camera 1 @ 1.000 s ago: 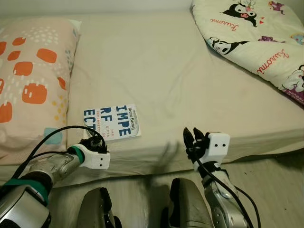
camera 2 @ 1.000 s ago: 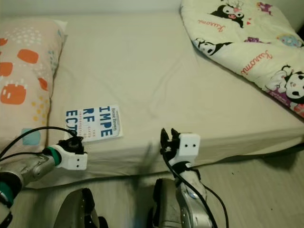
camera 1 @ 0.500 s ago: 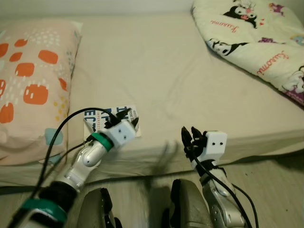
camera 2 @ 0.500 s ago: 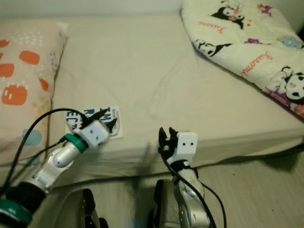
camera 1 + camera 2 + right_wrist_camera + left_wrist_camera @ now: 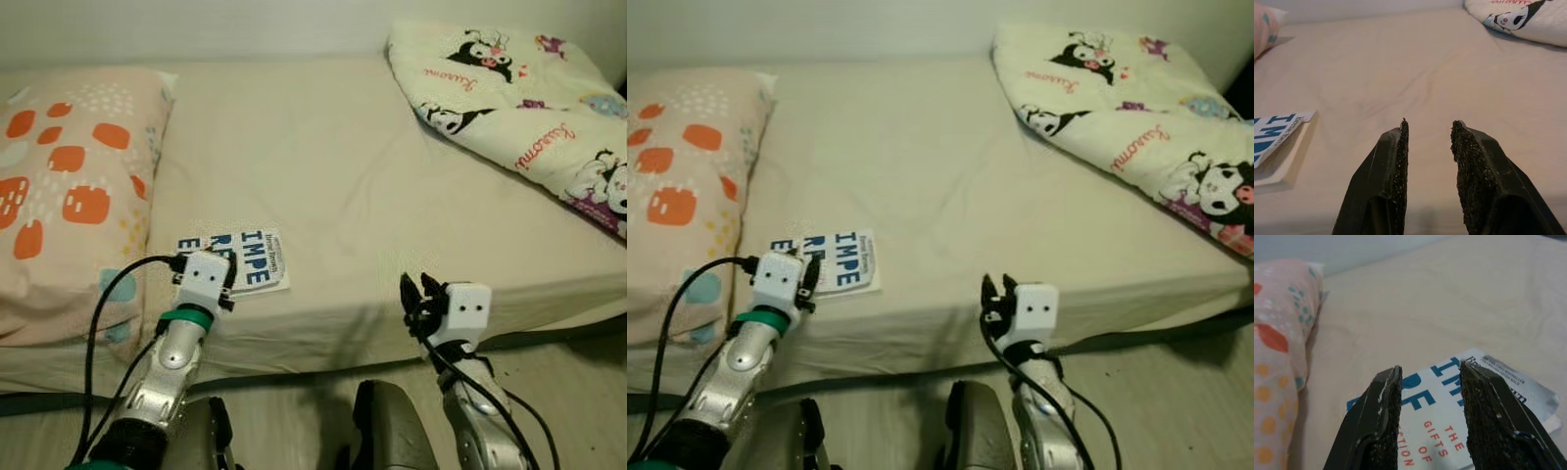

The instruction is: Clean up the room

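I judge the cleanup to be at an early stage: the book (image 5: pixel 238 262) is not yet picked up. It lies flat on the bed (image 5: pixel 333 166), cover up, near the front edge and just beside the pillow (image 5: pixel 69 186) that occupies the left end.

Left gripper (image 5: pixel 1430 391): I have it positioned over the near part of the book, at the front edge of the bed. In the left wrist view the two fingers (image 5: pixel 1378 426) stand apart with a moderate gap, and the blue and red cover lettering shows between and beyond them. Nothing is clamped. The tips do not touch the cover; they are held above it.

Right gripper (image 5: pixel 1427 132): I hold it at the front edge of the bed, well to the right of the book, fingers apart and empty. The right wrist view looks across bare sheet, with the book's corner off to one side.

Remaining work, as I read it:
1. Close the left gripper on the book (a thin, flat item lying flush on soft bedding, so getting a finger under the edge may be awkward).
2. Carry it to a proper place.
3. Deal with the blanket (image 5: pixel 519 98), which lies rumpled over the far right corner of the bed.
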### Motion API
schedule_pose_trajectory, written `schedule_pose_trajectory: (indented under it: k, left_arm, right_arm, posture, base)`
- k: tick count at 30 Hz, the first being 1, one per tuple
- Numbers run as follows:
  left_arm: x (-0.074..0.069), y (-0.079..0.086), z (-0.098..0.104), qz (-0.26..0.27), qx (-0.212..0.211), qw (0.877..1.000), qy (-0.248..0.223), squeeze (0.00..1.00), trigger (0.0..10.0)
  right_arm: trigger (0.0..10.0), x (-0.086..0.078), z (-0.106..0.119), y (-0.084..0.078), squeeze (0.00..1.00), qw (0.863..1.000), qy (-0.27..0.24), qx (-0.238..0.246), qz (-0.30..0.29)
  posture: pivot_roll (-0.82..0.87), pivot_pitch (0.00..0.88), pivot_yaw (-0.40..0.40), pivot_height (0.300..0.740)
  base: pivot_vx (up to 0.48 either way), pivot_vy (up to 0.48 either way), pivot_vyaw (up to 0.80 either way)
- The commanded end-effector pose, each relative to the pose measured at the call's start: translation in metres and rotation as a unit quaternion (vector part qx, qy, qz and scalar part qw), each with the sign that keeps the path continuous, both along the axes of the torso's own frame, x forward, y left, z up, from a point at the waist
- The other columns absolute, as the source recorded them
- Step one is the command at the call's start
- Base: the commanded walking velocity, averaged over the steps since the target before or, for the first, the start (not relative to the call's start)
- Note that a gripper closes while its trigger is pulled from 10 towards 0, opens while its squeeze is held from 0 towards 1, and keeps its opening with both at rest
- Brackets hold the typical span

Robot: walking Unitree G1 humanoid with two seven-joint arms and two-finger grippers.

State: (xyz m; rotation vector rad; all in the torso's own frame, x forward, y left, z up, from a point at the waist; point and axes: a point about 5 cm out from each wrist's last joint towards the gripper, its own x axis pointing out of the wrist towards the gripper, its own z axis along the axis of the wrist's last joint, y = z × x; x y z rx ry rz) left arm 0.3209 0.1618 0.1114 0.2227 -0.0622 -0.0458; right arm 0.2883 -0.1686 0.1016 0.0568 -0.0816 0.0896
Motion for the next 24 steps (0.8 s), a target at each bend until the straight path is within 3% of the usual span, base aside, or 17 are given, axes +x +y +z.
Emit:
schedule_pose_trajectory:
  k: [1,8,24]
  left_arm:
    - [-0.001,0.004,0.001,0.005,-0.002,1.0,0.016,0.0,10.0]
    - [0.001,0.004,-0.002,0.015,0.015,1.0,0.02,0.0,10.0]
    - [-0.001,0.004,-0.005,0.026,0.008,0.999,0.045,0.0,10.0]
  right_arm:
    - [10.0,0.0,-0.005,0.0,0.0,1.0,0.008,-0.003,-0.001]
    - [10.0,0.003,-0.004,0.007,0.0,1.0,0.002,-0.001,0.012]
    - [10.0,0.007,-0.005,0.009,0.0,1.0,-0.003,0.001,0.015]
  posture:
    - [-0.06,0.048,0.034,0.604]
    - [-0.06,0.035,0.036,0.627]
    - [-0.07,0.03,0.042,0.696]
  base:
    - [0.0,0.0,0.0]
    - [0.0,0.0,0.0]
    - [0.0,0.0,0.0]
